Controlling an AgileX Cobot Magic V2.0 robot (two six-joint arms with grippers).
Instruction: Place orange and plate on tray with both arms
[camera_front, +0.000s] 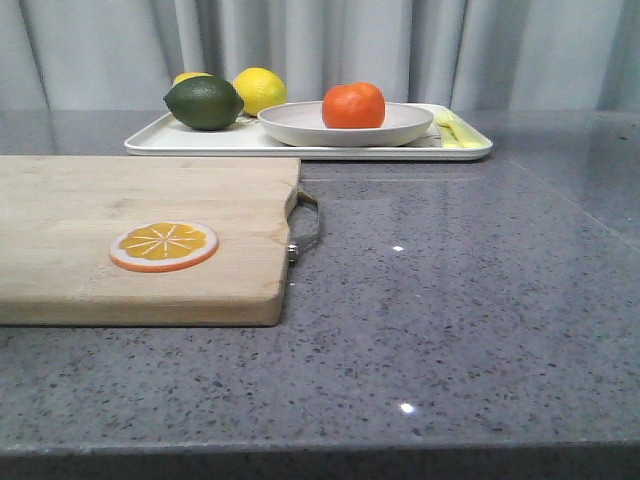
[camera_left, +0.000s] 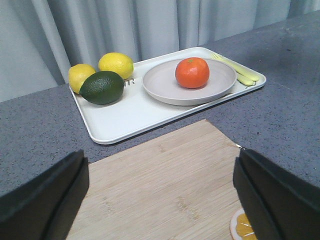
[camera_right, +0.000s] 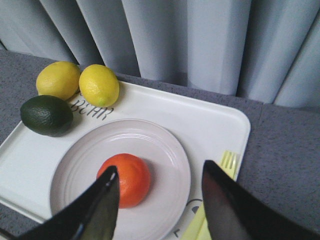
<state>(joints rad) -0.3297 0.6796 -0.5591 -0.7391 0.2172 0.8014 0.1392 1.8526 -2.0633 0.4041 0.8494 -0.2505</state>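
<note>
Orange (camera_front: 353, 105) resting on plate (camera_front: 300, 122), plate on tray (camera_front: 190, 143) at far side of speckled grey countertop (camera_front: 460, 300); pale curtain (camera_front: 330, 40) behind; left gripper (camera_left: 160, 200) spread wide and right gripper (camera_right: 159, 200) part open, both empty

Orange (camera_front: 353, 105): I see one whole, glossy orange-red fruit, sitting near the plate's centre.
Plate (camera_front: 300, 124): I log it as round, off-white, shallow, lying flat on the tray's right half.
Tray (camera_front: 200, 142): I note a white rectangle, rounded corners, flat on the far tabletop.
</note>
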